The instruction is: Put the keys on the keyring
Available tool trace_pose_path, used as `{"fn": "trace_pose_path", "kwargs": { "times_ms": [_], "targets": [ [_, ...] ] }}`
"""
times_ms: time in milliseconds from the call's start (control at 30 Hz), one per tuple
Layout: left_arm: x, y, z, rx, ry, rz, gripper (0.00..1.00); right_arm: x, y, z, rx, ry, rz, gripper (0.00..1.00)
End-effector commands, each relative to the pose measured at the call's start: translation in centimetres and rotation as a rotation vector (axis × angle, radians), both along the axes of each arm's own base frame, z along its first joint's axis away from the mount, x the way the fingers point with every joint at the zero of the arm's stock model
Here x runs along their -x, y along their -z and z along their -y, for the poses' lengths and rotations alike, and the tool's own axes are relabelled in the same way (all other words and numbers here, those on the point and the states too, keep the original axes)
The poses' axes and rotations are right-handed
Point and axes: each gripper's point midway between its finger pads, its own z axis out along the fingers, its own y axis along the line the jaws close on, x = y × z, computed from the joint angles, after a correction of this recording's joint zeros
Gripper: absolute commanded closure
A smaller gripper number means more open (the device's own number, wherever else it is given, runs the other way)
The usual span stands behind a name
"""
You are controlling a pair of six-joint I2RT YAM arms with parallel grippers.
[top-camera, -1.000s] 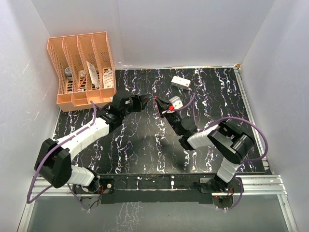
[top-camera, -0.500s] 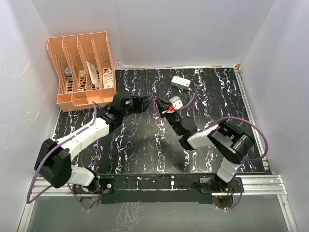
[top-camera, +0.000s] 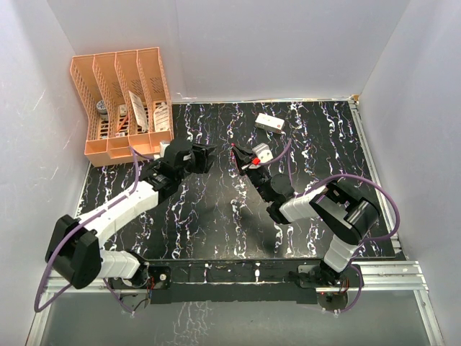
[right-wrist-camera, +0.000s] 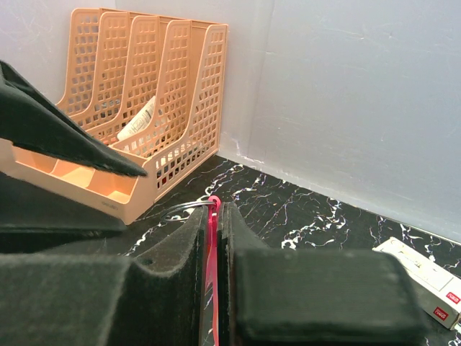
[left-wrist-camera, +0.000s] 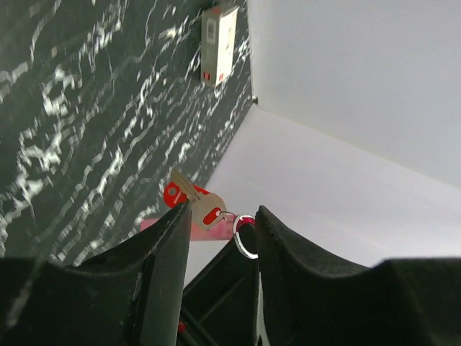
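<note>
Inward, right arm point(top-camera: 302, 205) folded, fingers point(right-wrist-camera: 302, 288) pinching keyring point(right-wrist-camera: 212, 238).

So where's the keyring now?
In the right wrist view the keyring is pinched in the right hand; from above, that's mid-table, just beside the left hand.

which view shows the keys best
Left wrist. The keys hang close and unblocked there, red head and pale blade both distinct, beside the keyring. The top view shows only a tiny red speck of them. The right wrist shows just the keyring's pink tag and a bit of wire, no keys.
</note>
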Motion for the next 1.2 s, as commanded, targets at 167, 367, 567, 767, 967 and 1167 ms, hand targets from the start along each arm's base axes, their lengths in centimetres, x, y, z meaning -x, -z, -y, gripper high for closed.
{"fn": "trace_pose_path", "kwargs": {
  "times_ms": [167, 367, 567, 767, 967, 1167],
  "targets": [
    [-0.7, -7.0, -5.0, -0.523, 0.017, 0.623, 0.63, 2.6, -10.2, 3.3, -0.279, 0.024, 0.301, 1.0],
    [0.9, -9.6, -3.3, -0.742, 0.164, 1.021, 0.68, 2.6, -10.2, 3.3, -0.28, 0.026, 0.298, 1.0],
    [2.1, -8.3, 1.1, -0.944, 0.463, 1.32, 0.84, 2.7, -10.2, 3.4, -0.284, 0.022, 0.297, 1.0],
    [3.0, -7.2, 2.7, -1.015, 0.566, 1.483, 0.8, 2.7, -10.2, 3.4, -0.287, 0.025, 0.295, 1.0],
    [3.5, -5.7, 2.9, -1.102, 0.666, 1.514, 0.73, 2.6, -10.2, 3.4, -0.288, 0.024, 0.293, 1.0],
    [3.4, -4.5, 3.4, -1.132, 0.716, 1.533, 0.73, 2.7, -10.2, 3.4, -0.29, 0.019, 0.292, 1.0]
  ]
}}
